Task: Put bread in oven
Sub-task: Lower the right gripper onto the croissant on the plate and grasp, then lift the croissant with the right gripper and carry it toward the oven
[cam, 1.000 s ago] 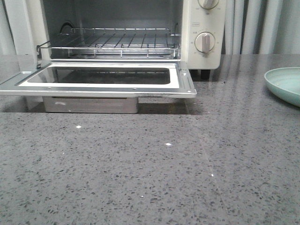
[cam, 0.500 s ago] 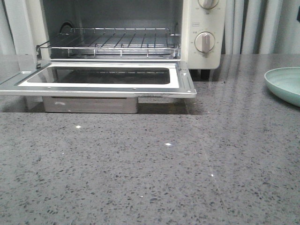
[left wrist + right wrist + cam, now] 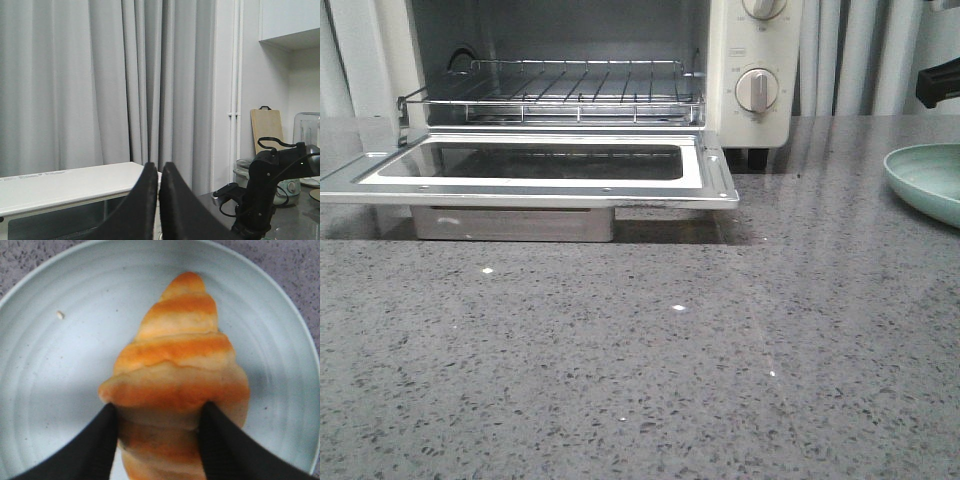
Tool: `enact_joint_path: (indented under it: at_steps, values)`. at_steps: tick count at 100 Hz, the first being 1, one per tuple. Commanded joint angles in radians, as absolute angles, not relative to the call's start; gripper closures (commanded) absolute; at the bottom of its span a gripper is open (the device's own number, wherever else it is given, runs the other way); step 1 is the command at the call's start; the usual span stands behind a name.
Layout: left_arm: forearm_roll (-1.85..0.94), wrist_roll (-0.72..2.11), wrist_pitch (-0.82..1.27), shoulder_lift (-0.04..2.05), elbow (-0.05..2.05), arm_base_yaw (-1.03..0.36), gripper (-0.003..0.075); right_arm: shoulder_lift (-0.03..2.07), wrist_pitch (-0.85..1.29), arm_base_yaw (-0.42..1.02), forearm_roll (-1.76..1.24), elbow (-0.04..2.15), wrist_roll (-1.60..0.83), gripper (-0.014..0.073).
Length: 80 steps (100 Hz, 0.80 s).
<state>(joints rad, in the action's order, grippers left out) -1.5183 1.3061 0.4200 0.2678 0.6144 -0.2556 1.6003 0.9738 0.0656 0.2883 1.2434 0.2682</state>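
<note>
While right hand (image 3: 159, 437) hovers open above bread (image 3: 177, 370), plate (image 3: 45, 390) sits underneath.

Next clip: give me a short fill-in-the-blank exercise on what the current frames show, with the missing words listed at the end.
1. The oven door is ____.
2. The bread sits on a pale green ____, below the right end effector fingers.
3. The wire rack inside the oven holds ____.
4. The left end effector fingers are pressed ____, holding nothing.

Missing words: open; plate; nothing; together
</note>
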Motion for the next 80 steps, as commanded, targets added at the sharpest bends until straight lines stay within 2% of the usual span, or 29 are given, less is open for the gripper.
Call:
enact_joint_path:
  at_steps: [1, 14, 36, 54, 80]
  values:
    - [-1.546, 1.3, 0.409, 0.281, 0.64, -0.254, 0.0742, 1.576, 0.939, 0.058, 0.312, 1.273, 0.261, 0.0436]
    - [-1.546, 1.3, 0.409, 0.281, 0.64, -0.254, 0.0742, 1.576, 0.939, 0.058, 0.314, 1.273, 0.261, 0.0671]
    - [-1.542, 1.299, 0.404, 0.278, 0.64, -0.254, 0.0742, 1.543, 0.939, 0.06, 0.314, 1.273, 0.261, 0.0662]
    - [-1.5, 1.297, 0.316, 0.253, 0.64, -0.252, 0.0742, 1.457, 0.977, 0.062, 0.312, 1.273, 0.257, 0.0662]
    - [-1.386, 1.297, 0.182, 0.244, 0.64, -0.238, 0.0742, 1.322, 1.037, 0.113, 0.133, 1.273, 0.098, 0.0662]
